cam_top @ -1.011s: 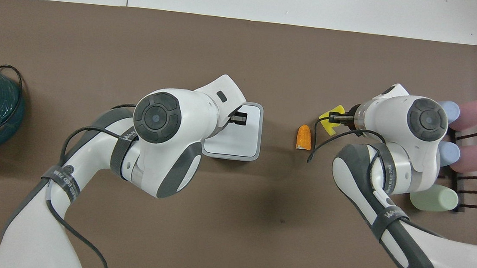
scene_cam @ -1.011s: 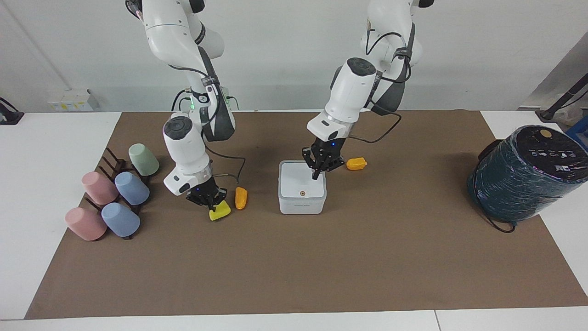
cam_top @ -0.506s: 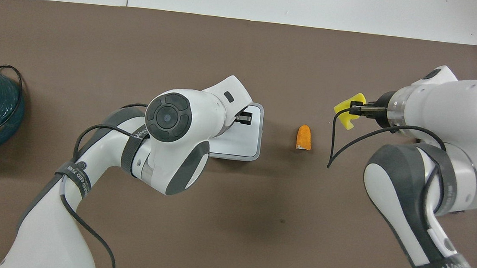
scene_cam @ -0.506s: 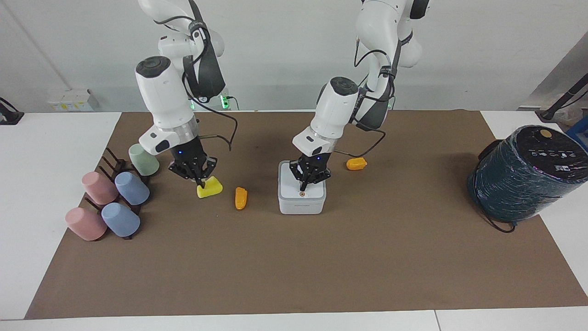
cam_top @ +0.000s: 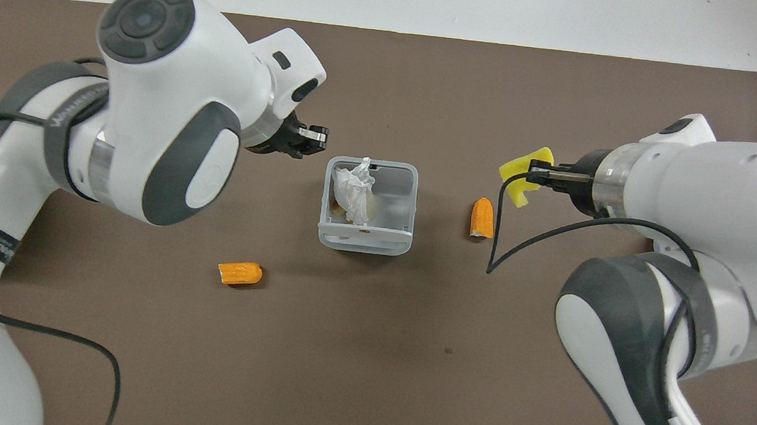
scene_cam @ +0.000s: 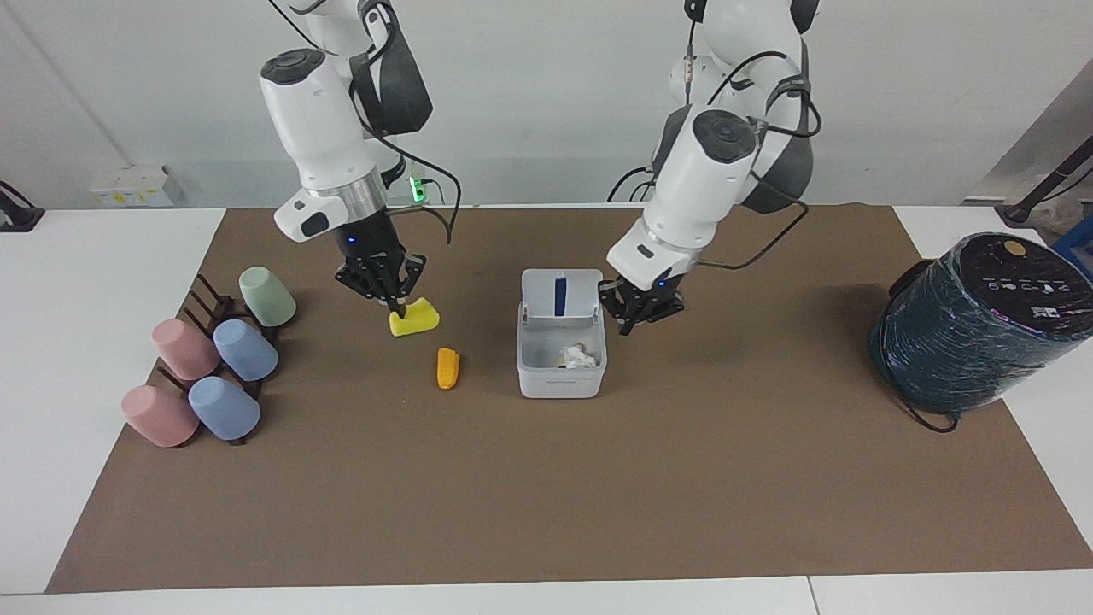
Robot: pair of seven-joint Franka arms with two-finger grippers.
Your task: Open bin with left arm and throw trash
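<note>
1. The right gripper (scene_cam: 398,309) is up in the air, pinching the yellow trash piece (scene_cam: 415,319) over the mat (scene_cam: 546,495).
2. The left gripper (scene_cam: 636,320), fingertips together and empty, hangs beside the bin (scene_cam: 561,380).
3. The white bin stands mid-table, lid (scene_cam: 559,296) upright, crumpled paper (cam_top: 353,186) inside.
4. One orange trash piece (scene_cam: 447,367) lies toward the right arm's end; another (cam_top: 240,273) lies nearer the robots.

Smooth white plastic bin (scene_cam: 561,380), crumpled paper (cam_top: 353,186) inside
</note>
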